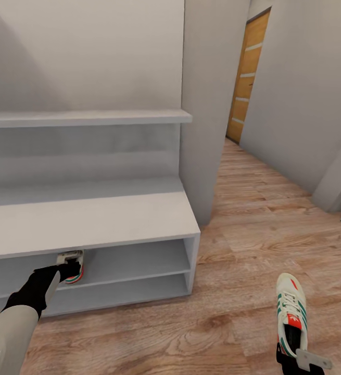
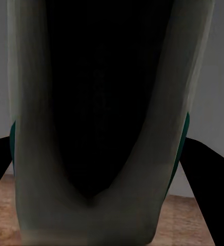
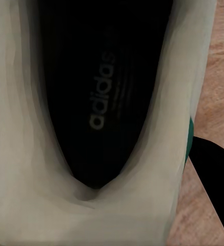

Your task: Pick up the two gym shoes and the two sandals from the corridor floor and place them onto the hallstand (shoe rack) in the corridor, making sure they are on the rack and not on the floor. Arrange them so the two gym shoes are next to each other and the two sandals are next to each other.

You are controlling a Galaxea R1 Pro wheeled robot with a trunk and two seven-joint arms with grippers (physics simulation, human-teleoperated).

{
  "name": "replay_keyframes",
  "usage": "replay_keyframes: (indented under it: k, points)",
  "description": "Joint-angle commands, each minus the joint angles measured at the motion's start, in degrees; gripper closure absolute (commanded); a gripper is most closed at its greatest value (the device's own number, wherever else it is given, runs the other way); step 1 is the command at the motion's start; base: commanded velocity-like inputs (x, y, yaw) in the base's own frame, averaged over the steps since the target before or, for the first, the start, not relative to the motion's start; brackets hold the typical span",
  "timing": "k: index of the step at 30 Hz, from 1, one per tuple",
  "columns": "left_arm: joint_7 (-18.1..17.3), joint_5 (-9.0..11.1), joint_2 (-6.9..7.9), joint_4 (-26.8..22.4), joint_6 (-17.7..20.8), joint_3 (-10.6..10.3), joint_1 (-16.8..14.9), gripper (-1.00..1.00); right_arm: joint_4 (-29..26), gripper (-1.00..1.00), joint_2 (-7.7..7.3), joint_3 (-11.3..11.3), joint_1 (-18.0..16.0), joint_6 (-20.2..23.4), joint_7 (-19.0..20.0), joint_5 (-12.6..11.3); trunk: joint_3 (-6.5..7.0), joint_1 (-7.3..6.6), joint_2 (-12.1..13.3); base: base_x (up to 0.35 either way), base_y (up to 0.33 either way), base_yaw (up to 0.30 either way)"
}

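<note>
left gripper (image 1: pixel 68 268): reaches under the rack top into the upper shelf; fingers closed around the heel of one sneaker (image 1: pixel 72 264); dark fingers either side of the collar in the left wrist view.
right gripper (image 1: pixel 295 362): low at the right, clamped on the heel of the second sneaker (image 1: pixel 291 312); grey finger piece pokes out beside the heel.
left sneaker position: heel facing out, at the front edge of the rack's upper shelf, left of middle; cannot tell if the sole rests on the shelf or hangs just above it.
right sneaker position: toe pointing away from the robot, over the wood floor (image 1: pixel 253 219), well apart from the rack (image 1: pixel 139 219); cannot tell if it touches the planks.
left wrist view: sneaker opening (image 2: pixel 99 102) close up, black inside, cream collar, green at both sides.
right wrist view: same look, sneaker insole (image 3: pixel 106 92) with adidas print, floor (image 3: pixel 219 77) beside it.
handling guess: light; sole stiff, upper soft; padded collar likely gives under squeeze; not fragile; smooth side panels could slip.
grip spot: heel counter, the firmest part, keeps the toe free to slide in; toe may droop if grip is loose.
pairing need: second sneaker should land just beside the first on the same shelf.
sandals: none spotted here.
</note>
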Motion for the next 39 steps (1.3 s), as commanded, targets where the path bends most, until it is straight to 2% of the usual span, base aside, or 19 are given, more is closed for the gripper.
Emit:
replay_keyframes:
  k: [1, 25, 26, 39]
  points:
    - [-0.51, -0.62, -0.05, -0.09, 0.27, 0.34, -0.03, 1.0, 0.05, 1.0, 0.0, -0.11, -0.04, -0.17, -0.12, 0.13, -0.05, -0.01, -0.02, 0.032, 0.0, 0.0]
    - [-0.54, -0.59, -0.05, -0.09, 0.22, 0.32, -0.03, 1.0, 0.05, 1.0, 0.0, -0.11, -0.04, -0.15, -0.12, 0.13, -0.05, -0.01, -0.02, 0.035, 0.0, 0.0]
    - [-0.55, -0.57, -0.05, -0.08, 0.21, 0.32, -0.03, -1.0, 0.05, 1.0, 0.0, -0.11, -0.04, -0.13, -0.12, 0.13, -0.05, -0.01, -0.02, 0.001, 0.0, 0.0]
    - [-0.6, -0.52, -0.05, -0.09, 0.12, 0.29, -0.02, -1.0, 0.05, 1.0, 0.0, -0.11, -0.04, -0.08, -0.12, 0.13, -0.05, -0.01, -0.02, -0.063, 0.0, 0.0]
